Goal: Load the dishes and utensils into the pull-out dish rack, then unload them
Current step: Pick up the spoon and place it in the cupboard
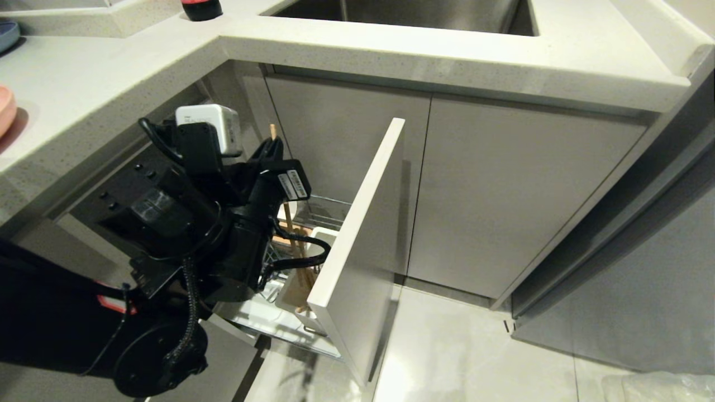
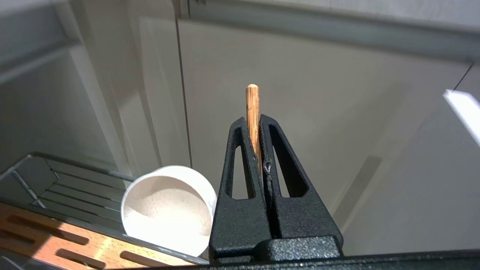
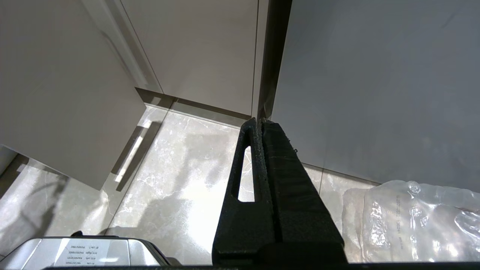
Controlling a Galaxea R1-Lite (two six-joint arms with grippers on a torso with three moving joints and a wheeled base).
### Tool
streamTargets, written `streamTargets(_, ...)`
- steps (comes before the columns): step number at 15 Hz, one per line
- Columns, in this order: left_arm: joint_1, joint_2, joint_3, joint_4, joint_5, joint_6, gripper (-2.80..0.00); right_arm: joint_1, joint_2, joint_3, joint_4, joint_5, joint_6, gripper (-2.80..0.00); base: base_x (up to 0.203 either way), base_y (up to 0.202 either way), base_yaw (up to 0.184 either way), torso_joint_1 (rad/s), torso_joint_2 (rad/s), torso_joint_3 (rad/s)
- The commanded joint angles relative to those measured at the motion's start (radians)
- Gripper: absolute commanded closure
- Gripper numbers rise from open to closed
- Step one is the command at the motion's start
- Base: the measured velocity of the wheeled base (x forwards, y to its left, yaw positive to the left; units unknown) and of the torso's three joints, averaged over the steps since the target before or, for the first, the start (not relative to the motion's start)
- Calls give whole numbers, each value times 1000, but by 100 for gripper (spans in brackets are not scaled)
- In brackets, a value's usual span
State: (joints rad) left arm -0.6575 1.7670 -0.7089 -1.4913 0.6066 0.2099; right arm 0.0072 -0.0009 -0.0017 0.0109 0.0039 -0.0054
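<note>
The left gripper point(image 2: 255, 123) fills the near part of its wrist view, its two black fingers point(image 2: 240, 176) pinched tight on a pale wooden chopstick point(image 2: 252, 108), whose rounded end sticks out past the fingertips. Whether one stick or the pair is clamped there cannot be told.

Just beyond, the cream-white bowl point(image 2: 168, 208) sits tilted in the pull-out dish rack point(image 2: 71, 187), next to the slotted wooden strip point(image 2: 48, 243).

In the head view the left arm reaches over the open rack, behind its pale grey front panel point(image 1: 363, 240), with the white utensil cup point(image 1: 321, 237) and more wooden sticks below the gripper.

The salmon-pink plate point(image 1: 4, 109) appears to rest on the countertop point(image 1: 84, 95) at the far left (only its edge shows), and the spoon is not visible. So the chopstick step looks underway, either into or out of the cup; which phase cannot be judged.

The right gripper point(image 3: 259, 125) is parked low over the floor, fingers pressed together, empty.
</note>
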Motion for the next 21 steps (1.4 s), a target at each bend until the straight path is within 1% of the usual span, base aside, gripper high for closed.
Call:
streamTargets(1,4,61,0,-27,4,5,0,0,-1,0,0,1,-1,0,0,0,0,0,0,0)
streamTargets(7,13,141,12,-39,7,5,0,0,-1,0,0,1,-1,0,0,0,0,0,0,0)
streamTargets(9,13,162,14,-39,30,2,0,0,-1,0,0,1,-1,0,0,0,0,0,0,0)
streamTargets(11,16,173,14,-39,37,-3,0,0,-1,0,0,1,-1,0,0,0,0,0,0,0)
streamTargets(14,16,198,13,-39,81,-24,0,0,-1,0,0,1,-1,0,0,0,0,0,0,0)
streamTargets(16,16,205,13,-39,95,-29,0,0,-1,0,0,1,-1,0,0,0,0,0,0,0)
streamTargets(18,12,213,13,-39,140,-44,0,0,0,0,0,1,-1,0,0,0,0,0,0,0)
streamTargets(21,1,212,14,-39,168,-56,0,0,-1,0,0,1,-1,0,0,0,0,0,0,0)
